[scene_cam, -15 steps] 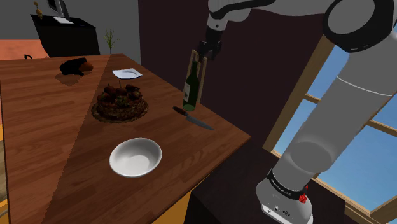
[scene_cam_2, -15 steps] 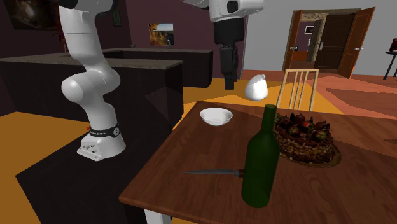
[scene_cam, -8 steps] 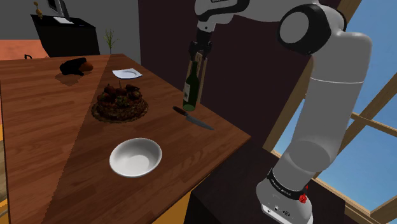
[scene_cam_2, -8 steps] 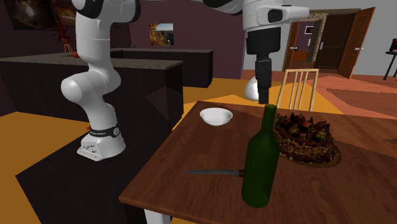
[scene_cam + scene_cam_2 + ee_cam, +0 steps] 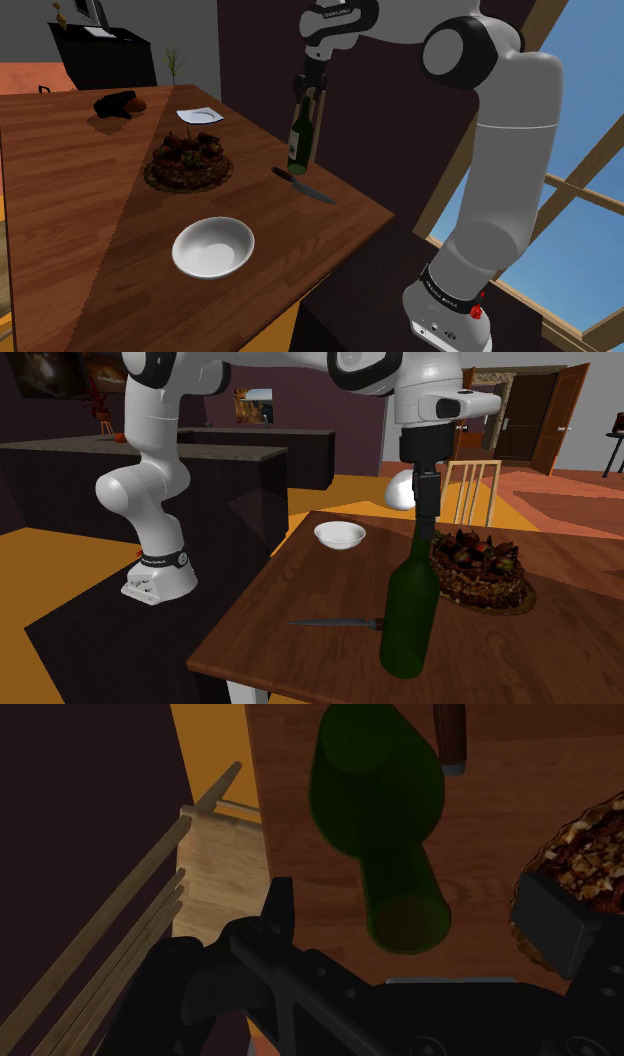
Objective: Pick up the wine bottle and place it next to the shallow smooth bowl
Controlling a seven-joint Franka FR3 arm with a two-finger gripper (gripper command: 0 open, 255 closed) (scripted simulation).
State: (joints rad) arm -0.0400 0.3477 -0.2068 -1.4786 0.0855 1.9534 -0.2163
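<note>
Green wine bottle (image 5: 408,602) upright near edge of table (image 5: 90,190) | gripper (image 5: 428,520) wide apart around its mouth, not touching | risk: off-centre closing tips it over

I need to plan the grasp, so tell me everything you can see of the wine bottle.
The wine bottle is dark green and see-through like glass, with a wide round body, sloped shoulders and a slim neck; a pale label shows on its body. It stands upright on the wooden table near its edge, a knife lying close by its base. The gripper hangs right above its mouth, fingers apart on either side, not touching it.
</note>
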